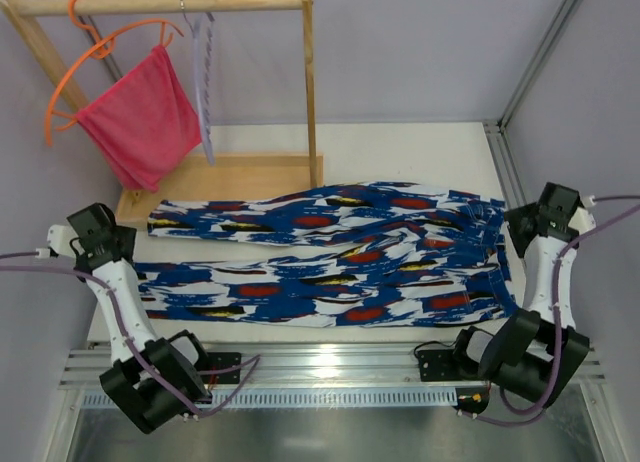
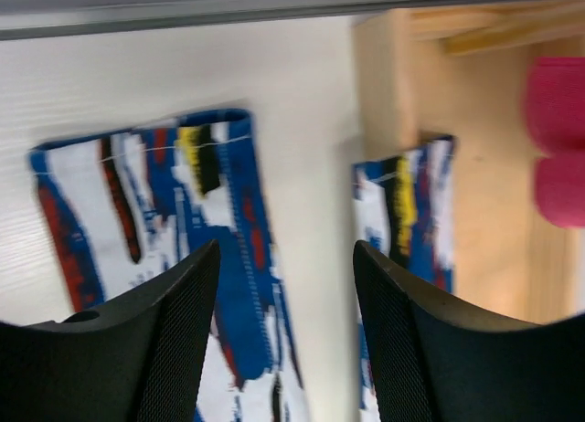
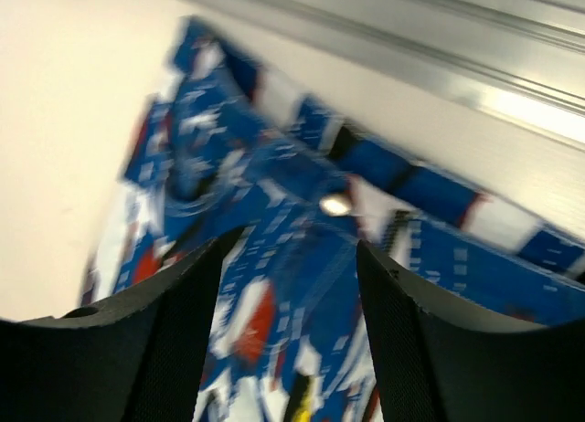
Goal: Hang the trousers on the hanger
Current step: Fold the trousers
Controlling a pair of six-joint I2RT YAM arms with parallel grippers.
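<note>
Blue-printed trousers (image 1: 330, 262) lie flat across the white table (image 1: 400, 152), legs pointing left. Left gripper (image 2: 286, 258) and right gripper (image 3: 297, 248) hover over opposite ends, jaws parted, gripping nothing.

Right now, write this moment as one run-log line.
trousers: flat on table | hanger: on rail | left gripper: open over cuffs | right gripper: open over waistband
</note>
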